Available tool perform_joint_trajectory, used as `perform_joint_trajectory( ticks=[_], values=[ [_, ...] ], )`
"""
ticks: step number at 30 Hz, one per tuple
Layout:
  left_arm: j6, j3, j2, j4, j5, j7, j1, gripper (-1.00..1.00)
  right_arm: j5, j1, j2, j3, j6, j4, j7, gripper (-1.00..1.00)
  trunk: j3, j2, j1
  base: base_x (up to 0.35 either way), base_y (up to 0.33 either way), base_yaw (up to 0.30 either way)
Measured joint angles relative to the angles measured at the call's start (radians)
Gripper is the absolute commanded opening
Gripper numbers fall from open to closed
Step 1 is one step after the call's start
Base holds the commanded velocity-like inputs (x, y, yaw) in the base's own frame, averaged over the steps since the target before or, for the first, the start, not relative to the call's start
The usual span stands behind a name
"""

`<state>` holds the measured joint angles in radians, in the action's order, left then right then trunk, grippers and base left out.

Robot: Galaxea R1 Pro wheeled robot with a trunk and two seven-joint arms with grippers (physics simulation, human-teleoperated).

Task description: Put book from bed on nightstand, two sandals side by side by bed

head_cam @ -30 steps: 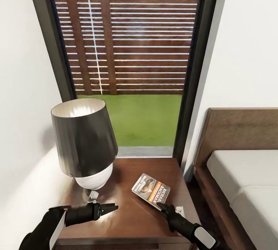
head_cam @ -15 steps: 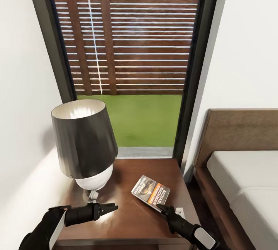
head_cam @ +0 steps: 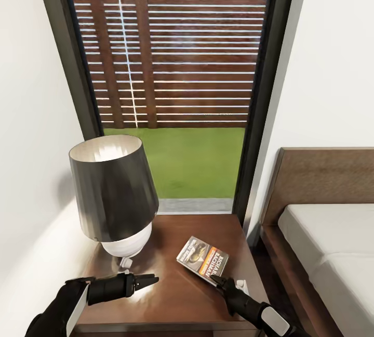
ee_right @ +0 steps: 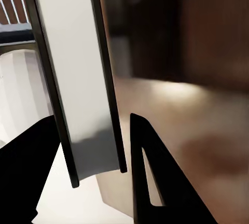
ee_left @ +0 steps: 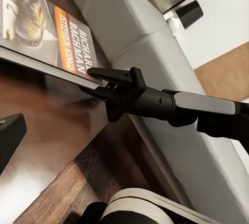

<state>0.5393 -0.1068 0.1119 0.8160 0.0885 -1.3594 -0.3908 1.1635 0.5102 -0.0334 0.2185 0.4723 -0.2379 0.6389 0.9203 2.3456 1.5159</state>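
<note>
1. Book [head_cam: 203, 260] lies on the nightstand [head_cam: 171, 295], toward its bed-side edge, near corner pointing at the front edge. Lamp [head_cam: 115, 196] stands at the opposite, wall-side back corner, well apart from it.
2. R gripper [head_cam: 216, 280] sits at the book's near corner. In the R wrist view the book edge [ee_right: 83, 79] runs between the two fingers with gaps either side, so the claw looks slack, not pinching.
3. To finish well, I'd judge: open wider, back out level along the top w/o dragging the cover, and check the book rests flat, none over the edge.
4. L gripper [head_cam: 148, 278] hovers over the front part of the top; fingers look apart, nothing in them.
5. Hard to tell: whether the far end of the book touches wood. Bed [head_cam: 332, 243] cut off at the frame edge.
</note>
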Motion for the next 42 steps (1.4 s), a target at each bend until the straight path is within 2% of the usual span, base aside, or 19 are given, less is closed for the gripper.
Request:
perform_joint_trajectory(
  ticks=[6, 7, 27, 42],
  values=[
    [0.000, 0.000, 0.000, 0.000, 0.000, 0.001, 0.000, 1.00, 0.000, 0.000, 0.000, 0.000, 0.000, 0.000, 0.000, -1.00, 0.000, 0.000, 0.000, 0.000, 0.000, 0.000],
    [0.000, 0.000, 0.000, 0.000, 0.000, 0.001, 0.000, 1.00, 0.000, 0.000, 0.000, 0.000, 0.000, 0.000, 0.000, 1.00, 0.000, 0.000, 0.000, 0.000, 0.000, 0.000],
    [0.000, -0.001, 0.000, 0.000, 0.000, 0.002, 0.000, 1.00, 0.006, 0.000, -0.001, -0.002, 0.005, -0.001, 0.003, 1.00, 0.000, 0.000, 0.000, -0.002, 0.000, 0.000],
    [-0.001, -0.002, 0.000, -0.002, 0.000, 0.005, 0.000, 1.00, 0.008, 0.000, -0.001, -0.007, 0.003, -0.001, 0.005, 1.00, 0.000, 0.000, 0.000, -0.172, 0.000, 0.000]
  ],
)
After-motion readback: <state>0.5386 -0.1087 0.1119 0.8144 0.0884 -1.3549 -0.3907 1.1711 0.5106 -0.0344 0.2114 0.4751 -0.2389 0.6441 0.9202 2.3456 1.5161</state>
